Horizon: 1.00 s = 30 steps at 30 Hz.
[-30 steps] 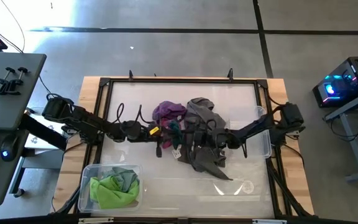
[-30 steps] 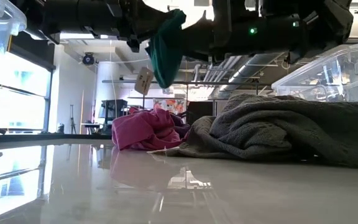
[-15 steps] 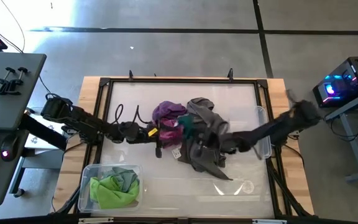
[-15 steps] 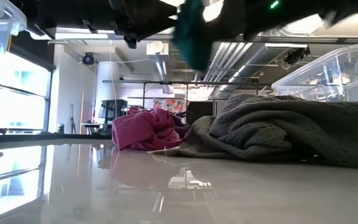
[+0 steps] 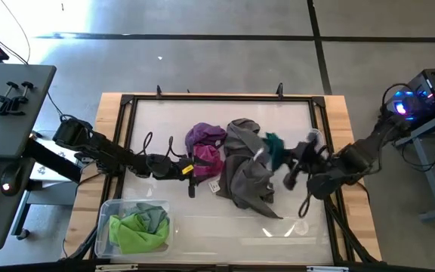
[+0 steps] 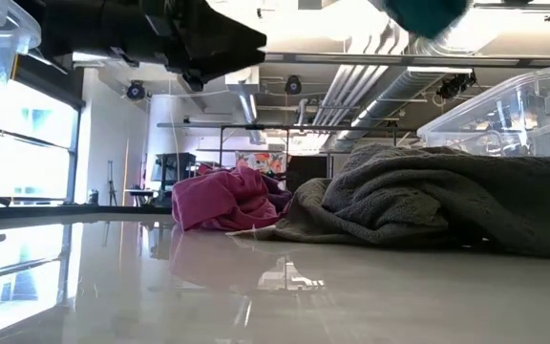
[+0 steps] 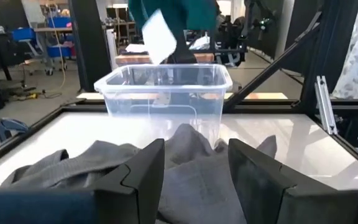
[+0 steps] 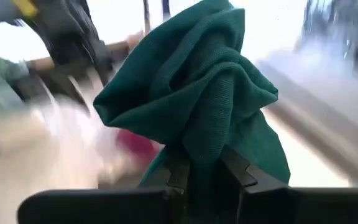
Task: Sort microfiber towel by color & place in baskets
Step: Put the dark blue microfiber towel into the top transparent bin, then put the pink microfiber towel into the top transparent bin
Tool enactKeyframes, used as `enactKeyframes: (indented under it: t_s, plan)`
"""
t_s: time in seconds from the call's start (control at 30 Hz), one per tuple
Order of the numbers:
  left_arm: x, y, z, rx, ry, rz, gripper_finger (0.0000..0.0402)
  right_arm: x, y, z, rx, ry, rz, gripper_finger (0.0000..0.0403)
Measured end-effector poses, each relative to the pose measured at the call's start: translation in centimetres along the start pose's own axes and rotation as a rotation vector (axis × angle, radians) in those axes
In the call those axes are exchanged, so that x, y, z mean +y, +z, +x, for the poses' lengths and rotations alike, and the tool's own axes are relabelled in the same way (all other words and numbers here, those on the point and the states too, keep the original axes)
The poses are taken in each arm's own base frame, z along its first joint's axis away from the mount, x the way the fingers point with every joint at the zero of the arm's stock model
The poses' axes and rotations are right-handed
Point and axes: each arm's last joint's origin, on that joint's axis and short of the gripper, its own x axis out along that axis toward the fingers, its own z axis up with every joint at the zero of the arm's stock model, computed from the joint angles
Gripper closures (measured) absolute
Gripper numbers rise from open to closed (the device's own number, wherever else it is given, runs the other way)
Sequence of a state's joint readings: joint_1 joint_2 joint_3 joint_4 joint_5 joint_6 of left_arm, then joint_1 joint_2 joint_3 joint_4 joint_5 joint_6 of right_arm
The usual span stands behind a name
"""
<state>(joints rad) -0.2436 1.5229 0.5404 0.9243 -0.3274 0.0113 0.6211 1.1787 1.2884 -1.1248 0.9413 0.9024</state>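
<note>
Nearest the front edge of the table [image 5: 202, 227], at its left corner, the wide clear basket [image 5: 106, 219] holds a lime green towel [image 5: 134, 233] with a grey cloth [image 5: 152, 217] bunched against it. Farther in, the left gripper [image 5: 192, 178] reaches over the table's middle just beside the pile, its jaws parted with nothing between them; its own camera shows the two dark fingers [image 7: 143, 169] apart above grey fabric. The pile lies at the centre: a magenta towel [image 5: 205, 161] touching a purple towel [image 5: 205, 136] behind it, and a large grey towel [image 5: 244, 170] spread beside them toward the right; in the low view the magenta towel [image 6: 222, 199] and the grey towel [image 6: 428, 196] rest on the glossy surface, touching. To the right of the grey towel, the right gripper [image 5: 287, 159] is raised above the table with its jaws clamped on a dark green towel [image 5: 273, 148], which bunches up out of the fingers [image 8: 178, 171] in the right wrist view as a folded dark green towel [image 8: 197, 99]. The low view catches only its lower edge [image 6: 426, 13] at the top of the frame. Beyond it, at the table's right side, stands the narrower clear basket [image 5: 320, 137], which the left wrist view shows as an upright transparent bin [image 7: 164, 93] past the grey cloth, with the green towel and its white tag [image 7: 156, 34] hanging above it.
</note>
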Motion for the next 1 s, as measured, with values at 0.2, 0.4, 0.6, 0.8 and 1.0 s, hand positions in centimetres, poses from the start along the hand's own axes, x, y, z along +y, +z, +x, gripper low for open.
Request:
enactKeyframes:
  t_s: [0.2,0.4,0.6,0.8,1.0]
  plan:
    - [-0.2,-1.1,0.5,0.024,0.001,0.005,0.0236,-3.0,-3.3,0.8,0.463,-0.238,0.219,0.0372]
    - [-0.1,-1.7,1.1,-0.026,0.008,-0.013,0.0236,-3.1,-7.2,3.3,0.728,-0.304,0.279,0.0351]
    - [-0.2,-2.2,1.3,-0.035,0.007,-0.020,0.0236,-3.6,-8.8,4.6,0.807,-0.328,0.236,0.0298]
    - [-0.2,-2.2,1.4,-0.034,0.006,-0.019,0.0236,-3.6,-6.7,3.8,0.747,-0.296,0.221,0.0246]
    - [-0.2,-2.2,1.4,-0.034,0.006,-0.019,0.0236,-3.5,-4.4,2.8,0.631,-0.255,0.235,0.0226]
